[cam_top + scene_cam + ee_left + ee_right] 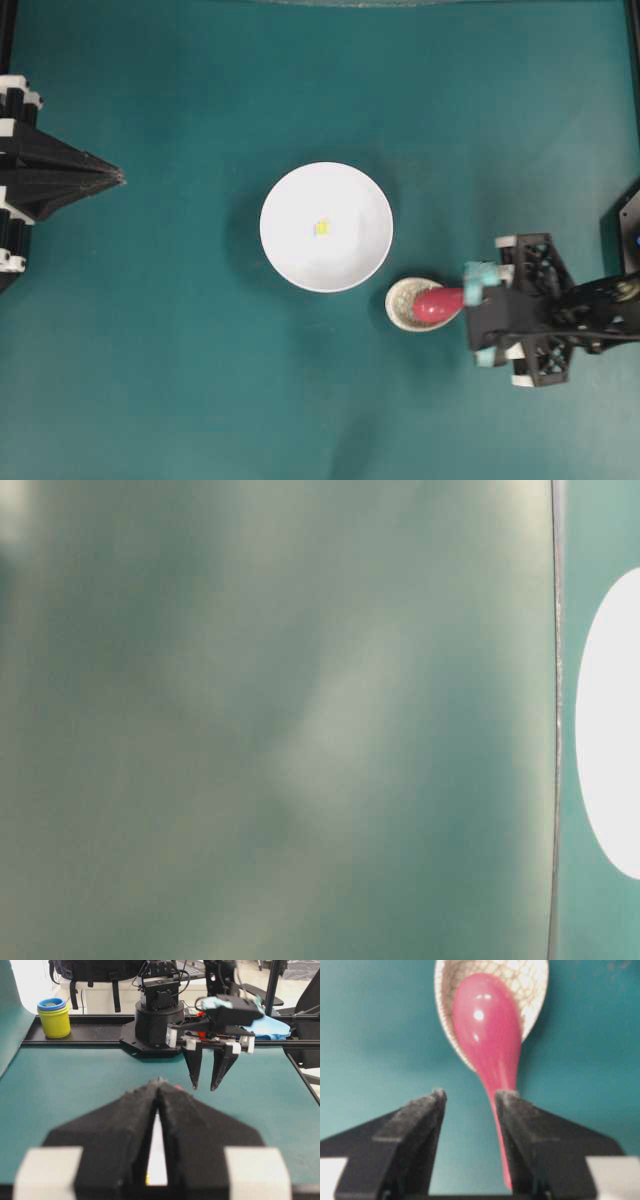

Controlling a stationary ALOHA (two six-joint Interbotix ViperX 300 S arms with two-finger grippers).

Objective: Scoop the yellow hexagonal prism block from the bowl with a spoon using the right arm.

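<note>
step: getting my right gripper (470, 1097) onto the spoon (487, 1025) handle, grasp not made yet
spoon: pinkish-red, scoop resting in the speckled spoon rest (405, 305), handle pointing back toward my wrist, just right of the bowl (290, 250)
block: yellow hexagonal prism block (322, 228) sits near the middle of the white bowl, well apart from the spoon
right fingers: parted, gap between the pads, holding nothing; the handle runs between them in the wrist view, hugging the right-hand finger (520, 1120), and i can't tell if it's touching
left gripper: (159, 1091) tips pressed together, nothing in it, parked at the left edge of the table (150, 380)
how to do it well: i think centre the handle in the gap first, it's off to one side now; close on the straight handle part, not the neck, so the scoop stays level; squeeze slowly, it's glossy and could twist or skid out; lift straight off the rest so the rest isn't dragged along
arm pose: right arm reaches in from the right edge, wrist low, fingers pointing left along the handle line, tilted down at the rest
table-level view: blurred, only a white bowl edge shows
</note>
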